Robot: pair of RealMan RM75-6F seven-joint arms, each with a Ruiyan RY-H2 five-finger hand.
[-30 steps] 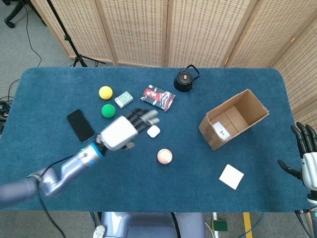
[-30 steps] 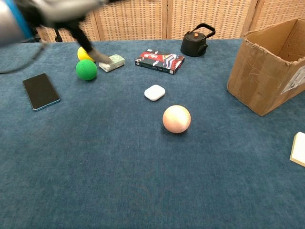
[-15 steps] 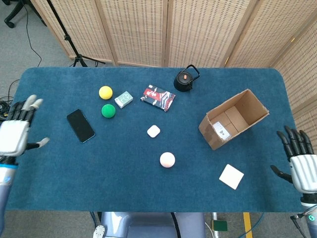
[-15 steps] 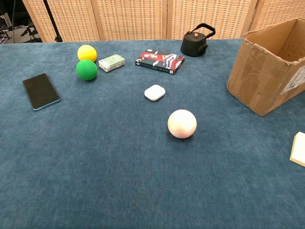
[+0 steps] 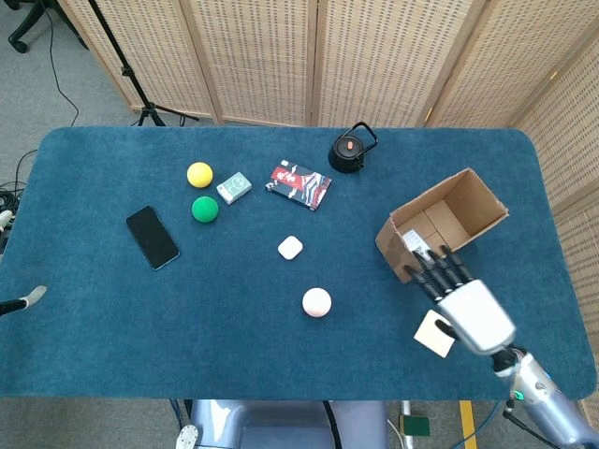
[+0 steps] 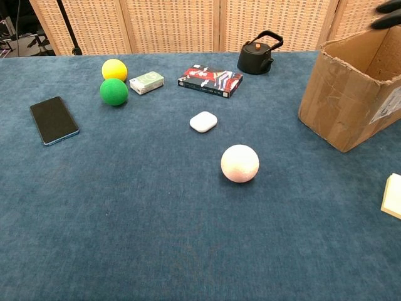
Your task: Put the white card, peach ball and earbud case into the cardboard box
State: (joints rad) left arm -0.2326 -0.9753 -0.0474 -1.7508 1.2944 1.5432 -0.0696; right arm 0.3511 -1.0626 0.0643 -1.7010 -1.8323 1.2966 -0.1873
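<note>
The peach ball [image 5: 316, 302] [image 6: 239, 163] lies mid-table, with the white earbud case [image 5: 290, 248] [image 6: 203, 121] a little behind it to the left. The cardboard box [image 5: 465, 196] [image 6: 341, 94] stands upright at the right, its opening facing up. My right hand [image 5: 463, 304] hovers in front of the box, fingers stretched apart and holding nothing; its dark fingertips [image 6: 388, 15] show at the chest view's top right. It covers part of the white card [image 5: 432, 335] [image 6: 393, 195]. Only a sliver of my left hand [image 5: 28, 299] shows at the left edge.
A black kettle [image 5: 349, 151] stands at the back. A book [image 5: 298, 184], a small green pack [image 5: 234, 187], a yellow ball [image 5: 199, 174], a green ball [image 5: 204, 209] and a black phone [image 5: 153, 237] lie on the left half of the blue table [image 5: 112, 327].
My right hand has come in from the table's right edge to above the white card, near the box. My left hand has drawn back almost out of view at the left.
</note>
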